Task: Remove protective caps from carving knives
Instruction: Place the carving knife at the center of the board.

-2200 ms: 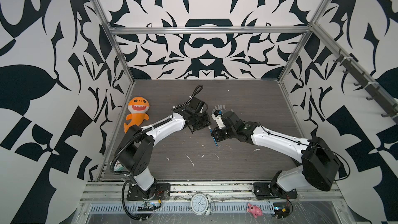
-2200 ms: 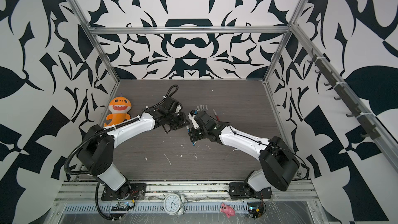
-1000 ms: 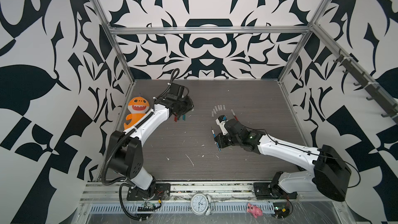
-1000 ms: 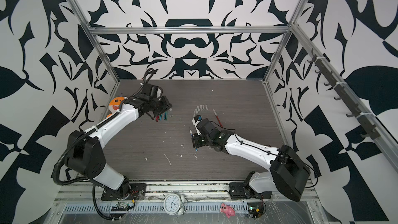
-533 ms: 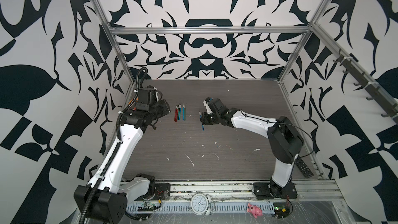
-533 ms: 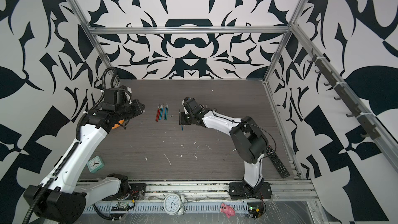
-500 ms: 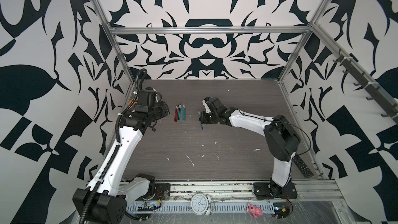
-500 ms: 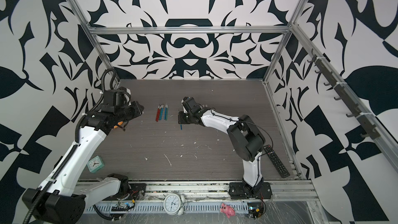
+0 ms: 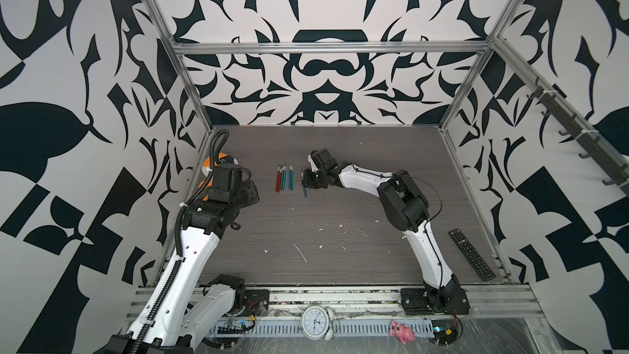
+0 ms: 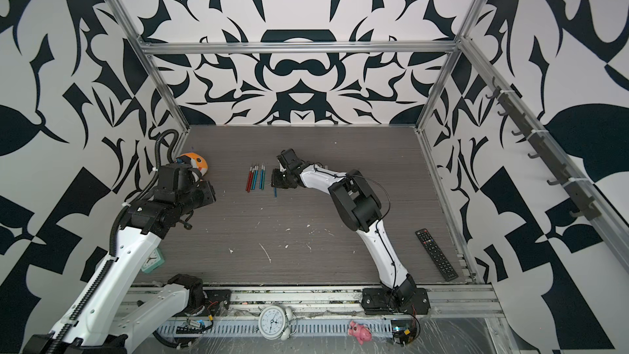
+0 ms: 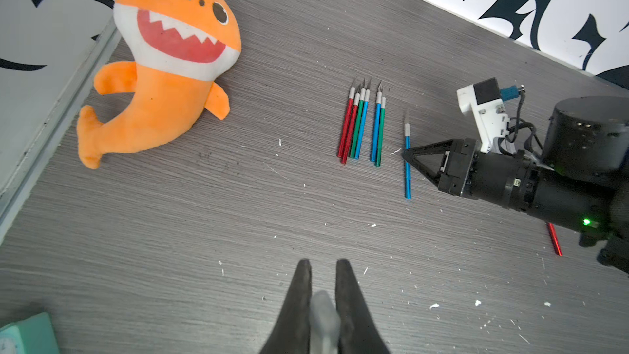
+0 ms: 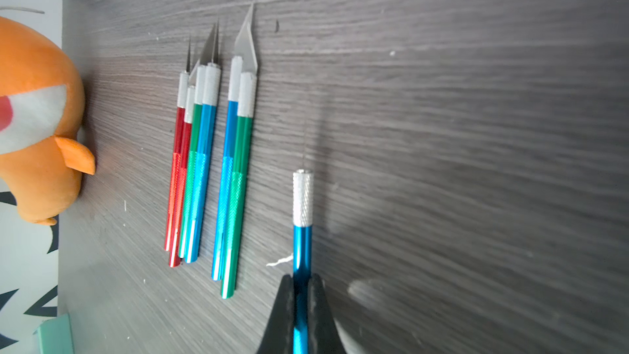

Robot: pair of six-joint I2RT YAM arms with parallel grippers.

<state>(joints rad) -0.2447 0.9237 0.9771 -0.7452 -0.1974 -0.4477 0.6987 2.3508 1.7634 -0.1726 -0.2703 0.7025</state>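
Bright even light, soft shadows; top views sharp; right pincer (image 12: 301, 279) blurred (table beside too).

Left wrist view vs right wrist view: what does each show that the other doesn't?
Left wrist only: left gripper shut on a small whitish translucent cap; a red-handled knife half hidden under the right arm. Right wrist only: close detail, knurled silver collars and bare blade shapes. Both: right gripper shut on the lone blue-handled knife, six uncapped red, green and blue knives side by side, the orange shark plush.
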